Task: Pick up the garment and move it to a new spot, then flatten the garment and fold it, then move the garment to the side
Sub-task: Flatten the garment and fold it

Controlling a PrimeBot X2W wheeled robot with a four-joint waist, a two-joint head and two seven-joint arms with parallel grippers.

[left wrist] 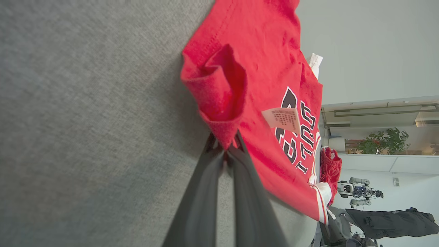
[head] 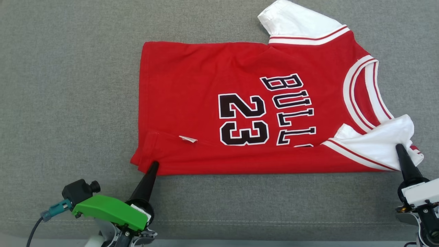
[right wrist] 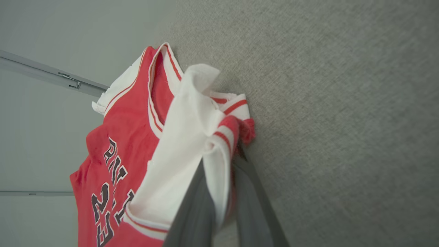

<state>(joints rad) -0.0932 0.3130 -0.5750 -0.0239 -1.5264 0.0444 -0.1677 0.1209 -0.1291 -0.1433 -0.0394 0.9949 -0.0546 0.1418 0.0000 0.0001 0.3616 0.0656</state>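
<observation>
The bright red soft sports garment [head: 205, 103] with white sleeve panels lies with its near side folded over onto its front near the front edge of the grey cloth-covered tabletop [head: 68, 85], left hand [head: 153, 168] clenched on its hem corner and right hand [head: 399, 149] clenched on a white sleeve, seemingly to hold that edge taut for folding.

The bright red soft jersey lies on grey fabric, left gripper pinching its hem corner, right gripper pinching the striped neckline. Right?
No. The right gripper pinches the white sleeve of the bright red soft jersey, not its neckline; the right wrist view shows it. The left gripper does pinch the hem corner.
</observation>
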